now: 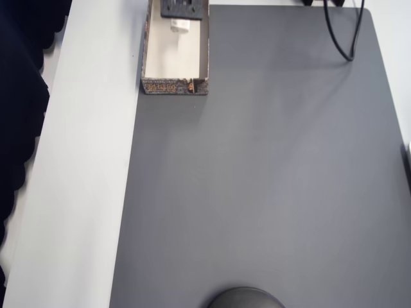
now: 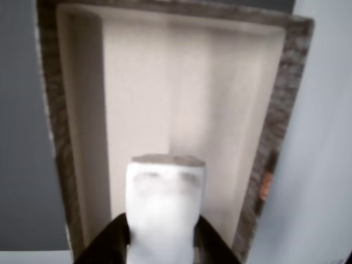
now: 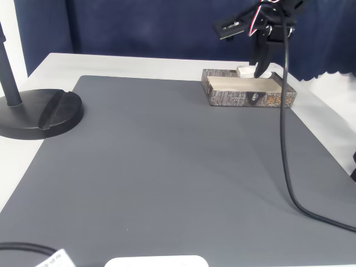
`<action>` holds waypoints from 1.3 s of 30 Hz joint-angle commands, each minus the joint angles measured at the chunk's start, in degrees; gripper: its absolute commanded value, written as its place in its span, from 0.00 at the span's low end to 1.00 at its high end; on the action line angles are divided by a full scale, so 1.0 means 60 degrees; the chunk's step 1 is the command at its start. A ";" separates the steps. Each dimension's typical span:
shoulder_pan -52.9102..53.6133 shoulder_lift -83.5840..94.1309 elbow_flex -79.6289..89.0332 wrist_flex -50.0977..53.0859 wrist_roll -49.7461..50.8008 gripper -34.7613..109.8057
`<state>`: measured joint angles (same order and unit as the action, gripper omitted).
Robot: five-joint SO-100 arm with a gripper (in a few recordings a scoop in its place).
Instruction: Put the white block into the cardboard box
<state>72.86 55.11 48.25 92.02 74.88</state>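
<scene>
The white block is pinched between two dark fingers of my gripper, which is shut on it. It hangs over the cream inside of the cardboard box, toward one short end. In the overhead view the block shows inside the far end of the box, just under the gripper. In the fixed view the block sits about level with the rim of the box at its back, with the gripper coming down on it from above.
The box stands at the corner of a grey mat, beside a white table strip. A black cable hangs from the arm across the mat's right side. A black round stand base sits at the left.
</scene>
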 commanded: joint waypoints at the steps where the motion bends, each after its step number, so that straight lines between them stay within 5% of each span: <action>1: 0.0059 -0.0103 -0.0981 -0.0132 0.0029 0.23; 39: -0.0308 -0.1919 -0.2227 -0.0425 -0.0103 0.25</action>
<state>71.81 42.36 38.76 90.44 74.79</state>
